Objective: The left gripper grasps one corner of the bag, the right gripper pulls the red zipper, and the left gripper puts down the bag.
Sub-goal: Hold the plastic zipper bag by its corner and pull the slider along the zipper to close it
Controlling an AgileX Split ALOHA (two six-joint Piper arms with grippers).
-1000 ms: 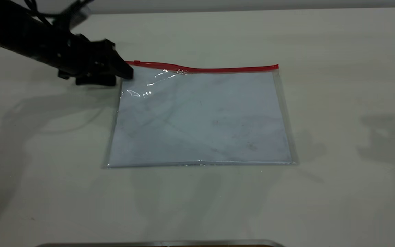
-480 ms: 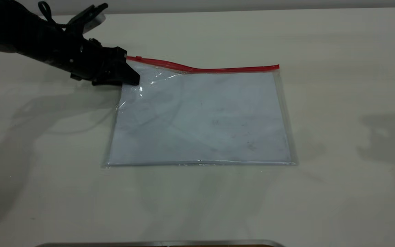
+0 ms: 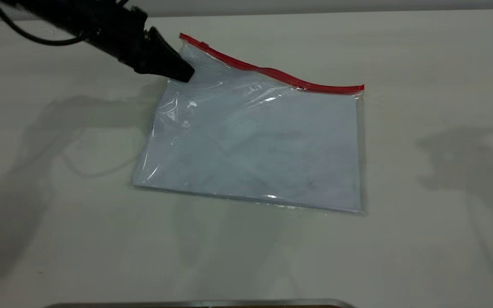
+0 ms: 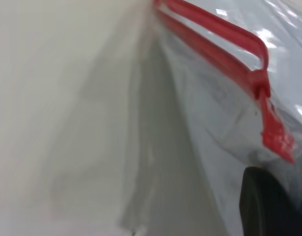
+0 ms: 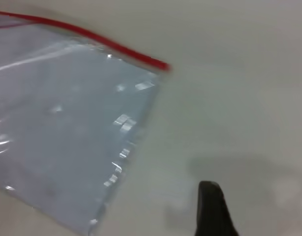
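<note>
The bag (image 3: 263,137) is a clear pouch with a pale sheet inside, lying on the white table (image 3: 422,222). My left gripper (image 3: 181,73) is shut on the bag just below its far-left corner (image 3: 185,41) and holds that side raised off the table. The red zipper (image 3: 272,72) slopes down from the raised corner to the far-right corner, which rests on the table. Its slider tab (image 3: 203,44) sits near the raised end and also shows in the left wrist view (image 4: 261,86). My right gripper (image 5: 212,211) is outside the exterior view; its wrist view shows it above bare table beside the bag's right side.
A metal edge (image 3: 199,303) runs along the near side of the table. Arm shadows fall on the table left and right of the bag.
My left gripper has risen and moved away from the camera with the bag's far-left corner. That side of the bag has lifted and the bag has turned slightly.
</note>
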